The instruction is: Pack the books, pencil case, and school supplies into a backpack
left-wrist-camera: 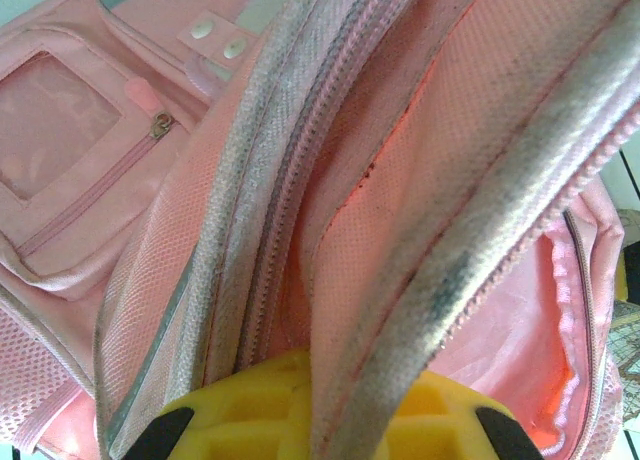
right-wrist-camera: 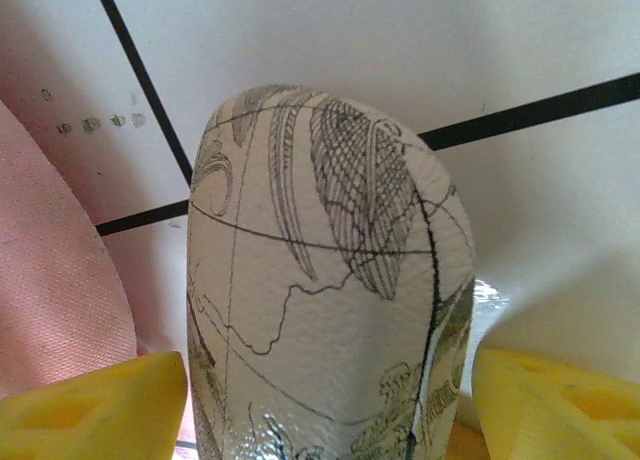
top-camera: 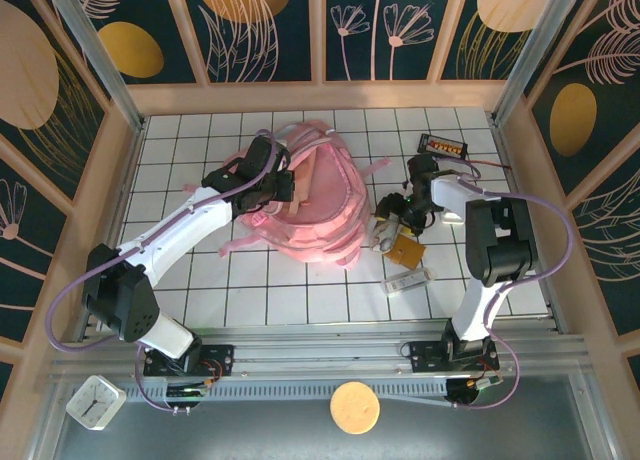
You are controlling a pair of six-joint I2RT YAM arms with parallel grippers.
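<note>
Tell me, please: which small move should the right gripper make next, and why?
Probably close the right gripper on the pencil case. Its jaws stand on either side of the pouch, with a gap showing on one side. The left gripper is shut on the backpack rim, so the opening looks ready.

The backpack (left-wrist-camera: 400, 230) is matt woven cloth; the pencil case (right-wrist-camera: 320, 300) looks pebbled, faintly glossy.
</note>
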